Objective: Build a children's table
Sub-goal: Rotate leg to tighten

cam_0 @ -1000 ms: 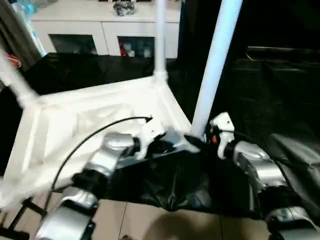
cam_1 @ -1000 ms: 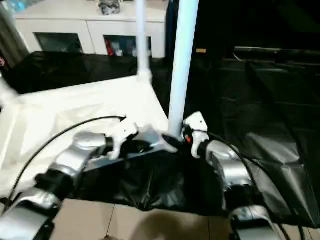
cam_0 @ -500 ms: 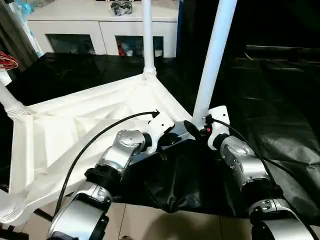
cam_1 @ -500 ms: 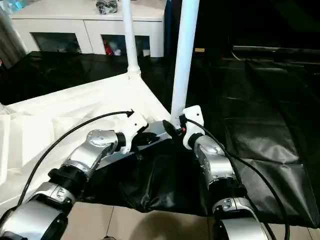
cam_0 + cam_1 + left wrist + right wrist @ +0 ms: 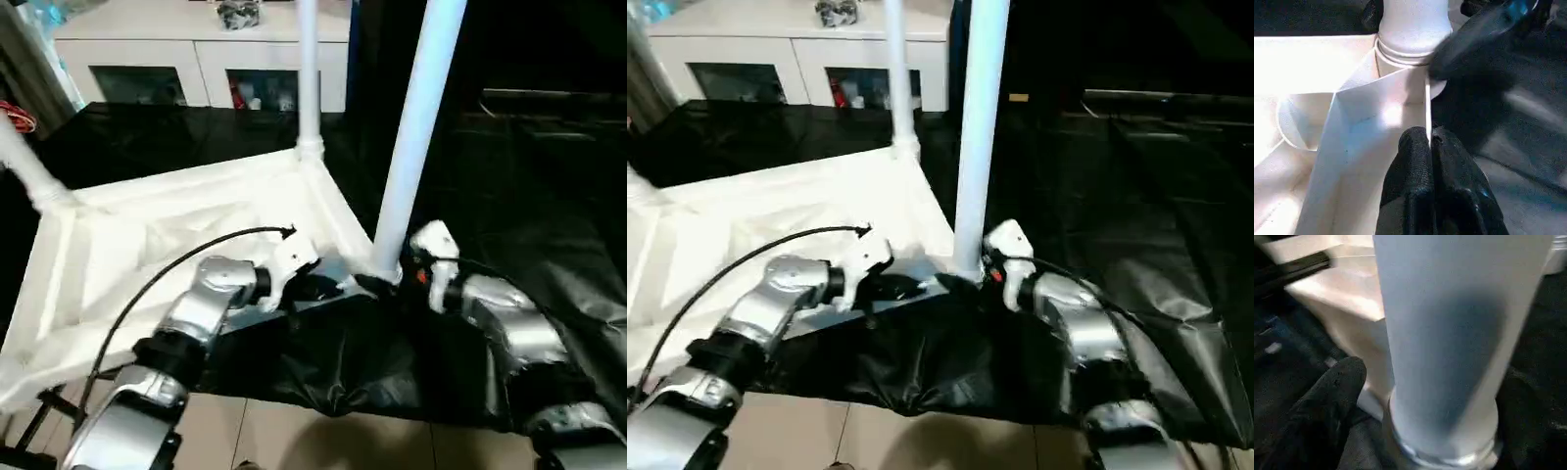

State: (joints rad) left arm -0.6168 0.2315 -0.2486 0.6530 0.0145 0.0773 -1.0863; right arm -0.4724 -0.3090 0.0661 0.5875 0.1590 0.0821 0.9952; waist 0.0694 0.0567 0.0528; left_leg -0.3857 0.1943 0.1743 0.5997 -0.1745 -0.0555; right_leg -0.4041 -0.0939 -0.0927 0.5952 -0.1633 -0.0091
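We have the white plastic rectangular tabletop [image 5: 186,235] lying ribbed side up on the black-draped worktop [image 5: 549,196], legs pointing upward. Our left pincer [image 5: 1429,147] is closed on the thin rim wall by the near corner, probably to steady it. At that corner the long white tubular leg [image 5: 416,127] stands in its socket, and our right pincer [image 5: 1415,431] sits spread around its base, one finger each side. Another leg [image 5: 308,78] rises behind; a white cabinet [image 5: 196,59] stands beyond, clear of us.
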